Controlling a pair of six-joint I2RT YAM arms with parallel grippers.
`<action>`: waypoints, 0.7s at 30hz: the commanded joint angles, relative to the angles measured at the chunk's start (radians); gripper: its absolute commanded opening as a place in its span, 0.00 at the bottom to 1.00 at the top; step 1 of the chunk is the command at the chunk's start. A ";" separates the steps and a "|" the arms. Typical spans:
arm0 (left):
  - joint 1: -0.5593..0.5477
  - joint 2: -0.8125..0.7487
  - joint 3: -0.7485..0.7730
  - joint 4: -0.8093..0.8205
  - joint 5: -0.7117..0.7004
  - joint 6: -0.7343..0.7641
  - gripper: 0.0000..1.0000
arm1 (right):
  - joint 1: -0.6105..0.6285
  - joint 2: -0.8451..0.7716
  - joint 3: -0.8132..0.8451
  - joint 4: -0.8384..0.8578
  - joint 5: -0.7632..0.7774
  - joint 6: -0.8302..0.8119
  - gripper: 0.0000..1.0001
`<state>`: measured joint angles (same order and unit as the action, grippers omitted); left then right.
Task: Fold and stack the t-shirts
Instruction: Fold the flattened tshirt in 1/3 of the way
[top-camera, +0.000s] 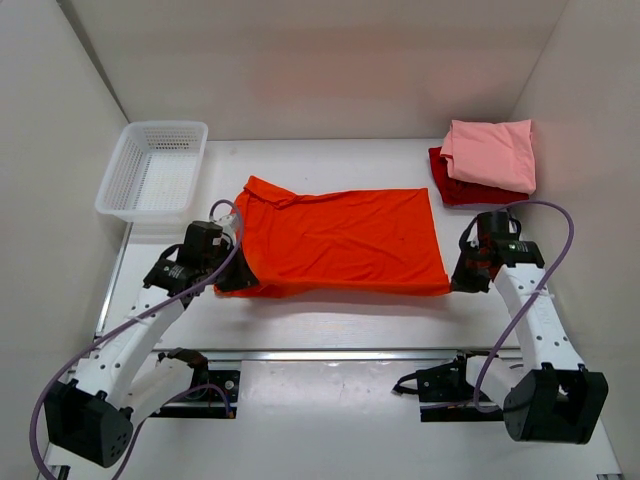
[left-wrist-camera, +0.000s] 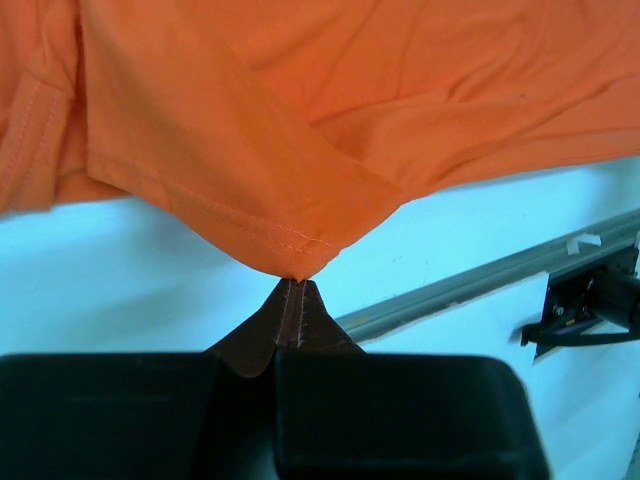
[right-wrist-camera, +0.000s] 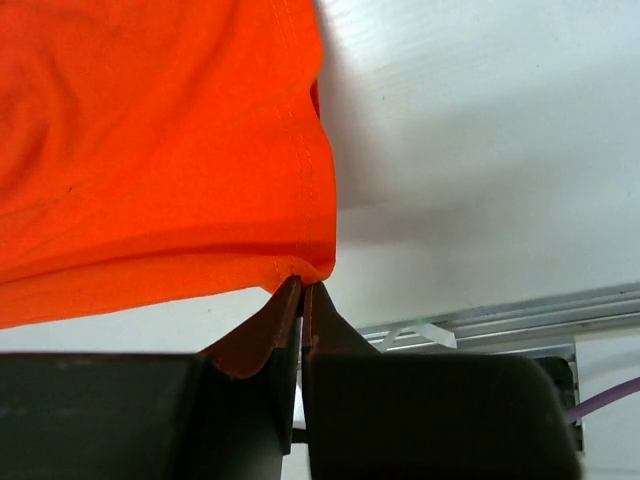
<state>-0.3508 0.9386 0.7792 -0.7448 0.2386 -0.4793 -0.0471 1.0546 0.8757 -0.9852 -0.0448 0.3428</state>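
Note:
The bright orange t-shirt (top-camera: 340, 240) lies spread across the middle of the table, collar end to the left. My left gripper (top-camera: 232, 278) is shut on its near left corner; the left wrist view shows the hem point (left-wrist-camera: 295, 262) pinched at my gripper (left-wrist-camera: 296, 285). My right gripper (top-camera: 458, 280) is shut on the near right corner; the right wrist view shows the hem corner (right-wrist-camera: 305, 262) held at my gripper (right-wrist-camera: 303, 290). The light pink t-shirt (top-camera: 492, 153) lies folded on top of the dark red t-shirt (top-camera: 450, 187) at the back right.
A white mesh basket (top-camera: 155, 170) stands at the back left. A metal rail (top-camera: 340, 353) runs along the near table edge. White walls close in the left, right and back sides.

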 joint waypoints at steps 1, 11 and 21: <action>-0.005 -0.026 -0.012 -0.031 0.027 -0.001 0.00 | -0.010 -0.044 -0.015 -0.055 0.003 0.022 0.00; 0.024 0.063 0.040 -0.014 0.021 0.033 0.00 | -0.002 0.048 -0.008 -0.021 -0.020 -0.002 0.00; 0.070 0.290 0.178 0.044 0.018 0.080 0.00 | 0.000 0.267 0.087 0.036 -0.023 -0.048 0.00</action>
<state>-0.2974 1.1973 0.9016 -0.7399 0.2520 -0.4320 -0.0528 1.2800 0.8978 -0.9936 -0.0669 0.3202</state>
